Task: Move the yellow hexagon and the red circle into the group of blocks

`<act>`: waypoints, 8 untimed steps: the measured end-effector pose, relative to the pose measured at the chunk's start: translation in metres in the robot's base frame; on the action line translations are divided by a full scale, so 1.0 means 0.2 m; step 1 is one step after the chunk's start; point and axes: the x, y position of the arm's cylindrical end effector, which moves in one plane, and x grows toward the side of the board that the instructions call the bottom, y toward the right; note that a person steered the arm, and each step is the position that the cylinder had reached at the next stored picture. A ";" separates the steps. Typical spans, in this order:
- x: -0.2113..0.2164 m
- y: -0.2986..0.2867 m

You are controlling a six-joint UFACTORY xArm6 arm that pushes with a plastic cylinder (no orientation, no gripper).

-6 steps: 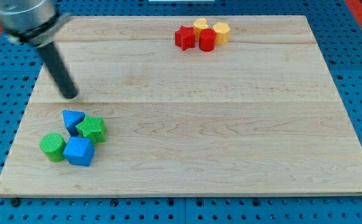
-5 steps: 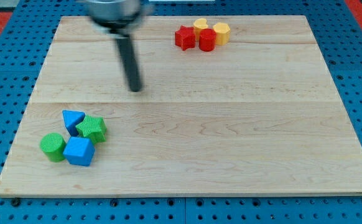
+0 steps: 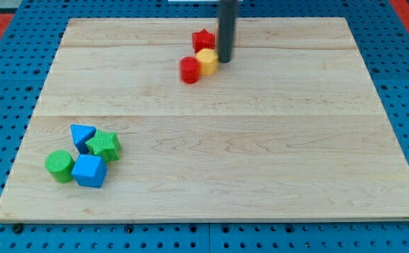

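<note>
My tip (image 3: 224,60) is at the view's top centre, touching the right side of a yellow block (image 3: 206,62); blur hides that block's shape. The red circle (image 3: 190,70) lies just left of and below the yellow block, touching it. A red star (image 3: 203,39) sits just above them, left of the rod. Only one yellow block shows. The group sits at the view's lower left: a blue triangle (image 3: 82,133), a green star (image 3: 105,145), a green cylinder (image 3: 60,166) and a blue cube (image 3: 89,171).
The blocks lie on a wooden board (image 3: 275,154). A blue pegboard table (image 3: 1,126) surrounds it, with red showing at the top corners.
The rod has swept from the left to the top centre. The yellow block and the red circle have been pushed down and left, to just below the red star. One yellow block no longer shows.
</note>
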 end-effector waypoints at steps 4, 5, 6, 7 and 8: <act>0.53 -0.51; 0.68 -0.67; 0.75 -0.69; 0.67 -0.65; 0.44 -0.46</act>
